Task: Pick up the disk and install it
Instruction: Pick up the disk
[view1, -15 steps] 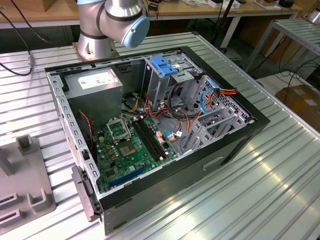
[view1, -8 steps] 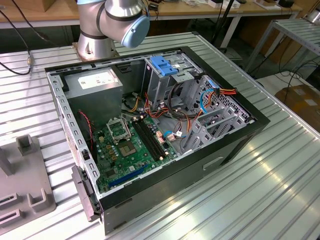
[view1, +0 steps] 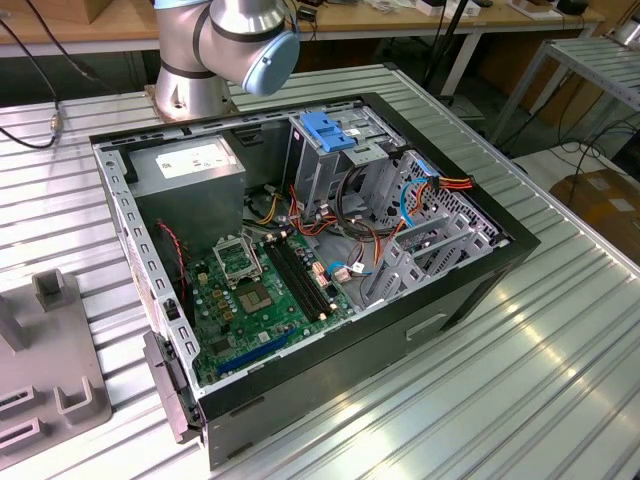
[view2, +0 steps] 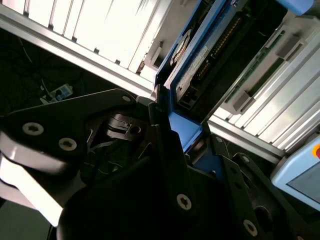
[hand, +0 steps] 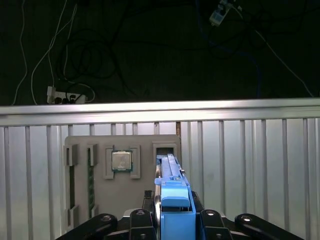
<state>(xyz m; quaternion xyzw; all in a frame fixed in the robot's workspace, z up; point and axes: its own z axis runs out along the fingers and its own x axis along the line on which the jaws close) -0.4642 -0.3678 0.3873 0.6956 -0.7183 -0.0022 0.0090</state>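
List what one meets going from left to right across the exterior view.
Grey fixture block → grey power-supply box → blue latch → cardboard box.

disk (hand: 170, 175): bright blue rails, silver-grey metal edge
gripper (hand: 174, 220): black, silver screw heads
arm (view1: 225, 40): silver, pale blue joint cap
table (view1: 560, 380): silver, ribbed in parallel lines
computer case (view1: 330, 385): black shell, grey metal inside
motherboard (view1: 255, 295): green, black slots
latch (view1: 325, 130): blue, upper middle of the exterior view
cables (view1: 452, 183): red, orange, yellow
tray (hand: 90, 200): flat grey
chip (hand: 121, 161): silver, in a grey frame
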